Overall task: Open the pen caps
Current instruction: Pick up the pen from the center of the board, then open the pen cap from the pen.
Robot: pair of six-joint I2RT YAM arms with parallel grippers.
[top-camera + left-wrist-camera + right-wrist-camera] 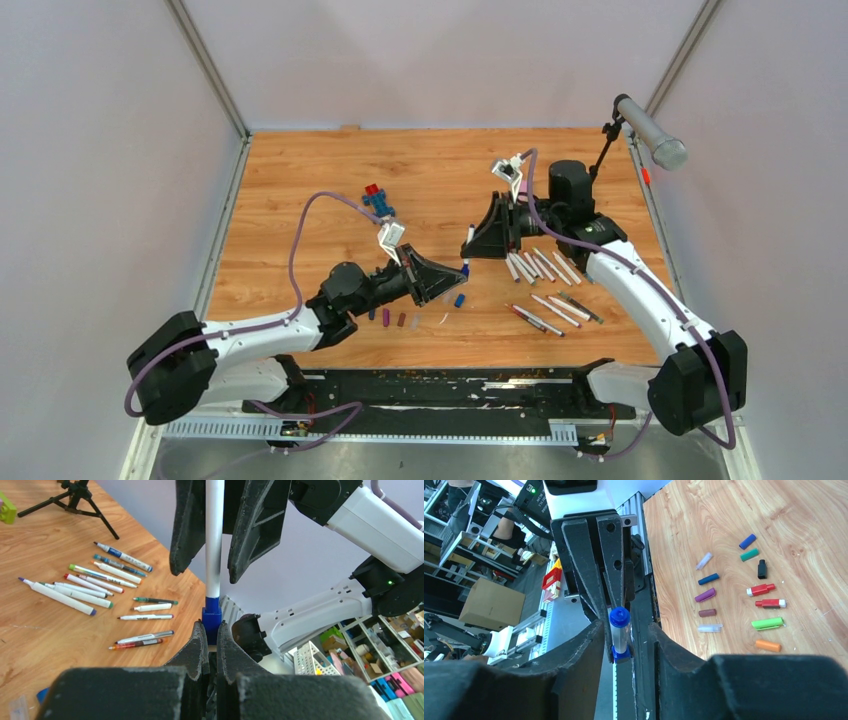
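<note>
The blue plastic pen cap (211, 616) sits pinched at the very tips of the left gripper (211, 632), whose jaws are clenched on its lower part. From the cap, the slim white-barrelled marker pen (214, 540) runs straight out of those jaws and passes between the fingers of the right gripper (624, 630). The right jaws stand released, flanking the barrel with a gap visible on each side. Beyond the right jaws, off to one side, loose short plastic caps in purple, green, red, orange and black (705, 595) lie scattered on the wooden table (300, 200). To the side of the left jaws, a spread of other white marker pens (117, 572) lies flat on the wood.
</note>
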